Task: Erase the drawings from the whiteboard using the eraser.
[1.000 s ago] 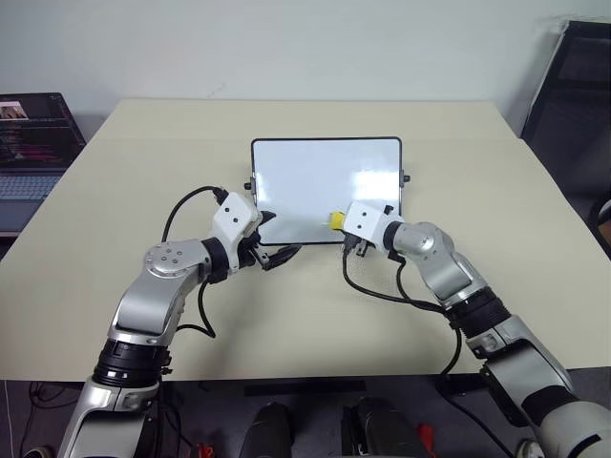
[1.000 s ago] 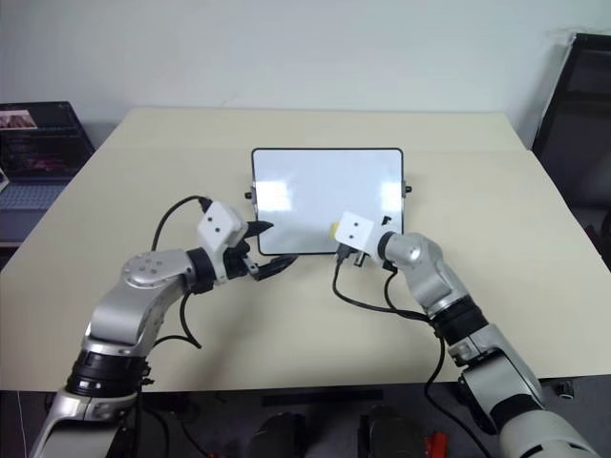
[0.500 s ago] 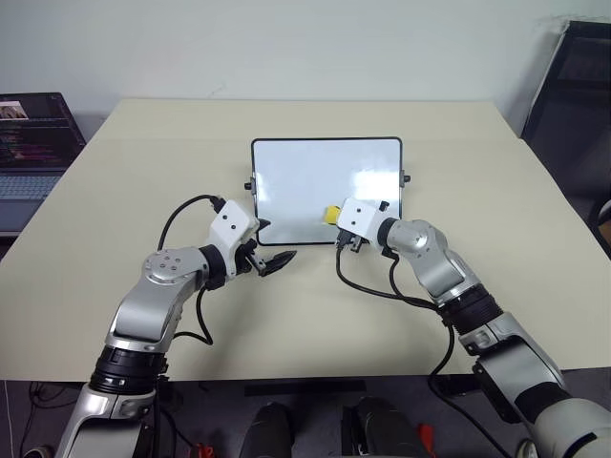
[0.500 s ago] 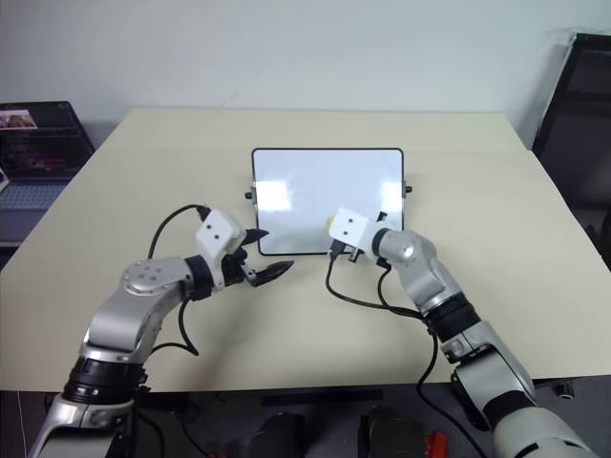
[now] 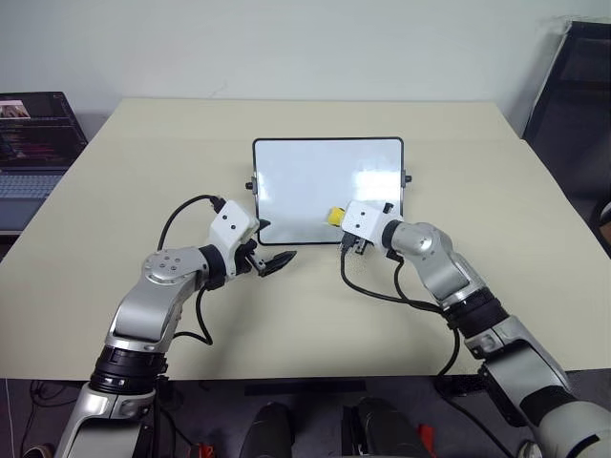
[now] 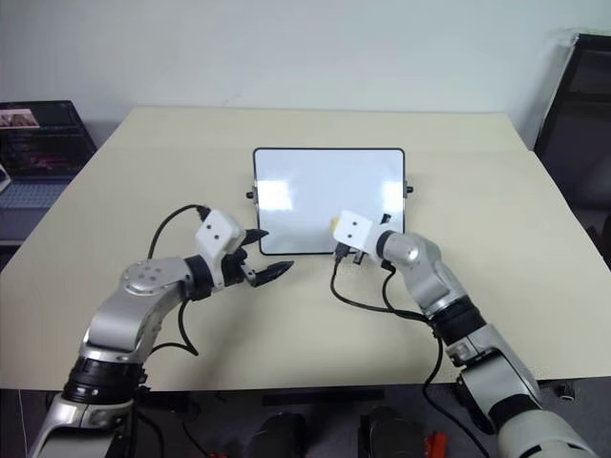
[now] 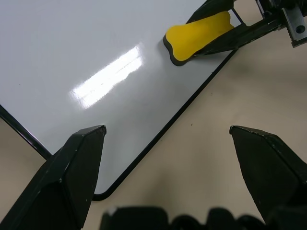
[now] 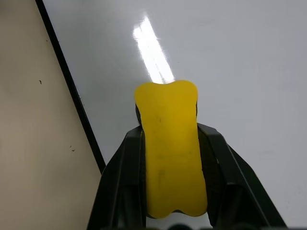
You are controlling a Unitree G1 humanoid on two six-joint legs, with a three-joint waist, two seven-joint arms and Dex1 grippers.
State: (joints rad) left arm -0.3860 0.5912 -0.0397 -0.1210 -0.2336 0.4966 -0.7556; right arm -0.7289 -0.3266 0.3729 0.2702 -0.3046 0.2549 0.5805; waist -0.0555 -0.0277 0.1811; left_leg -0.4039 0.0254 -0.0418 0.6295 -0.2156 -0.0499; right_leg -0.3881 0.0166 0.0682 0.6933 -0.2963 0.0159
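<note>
Right gripper (image 8: 170, 191) fingers clamped on the eraser (image 8: 170, 158), over the whiteboard (image 5: 305, 181) near edge; left gripper (image 5: 270, 250) fingers spread apart at its near-left corner.

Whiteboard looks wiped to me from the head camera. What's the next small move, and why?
Probably lift the eraser off the whiteboard and draw the right tool back toward the table. No blue marks show on the white surface in the head or wrist views, though the patch under the eraser is hidden. The left tool is open beside the board's near corner.
</note>
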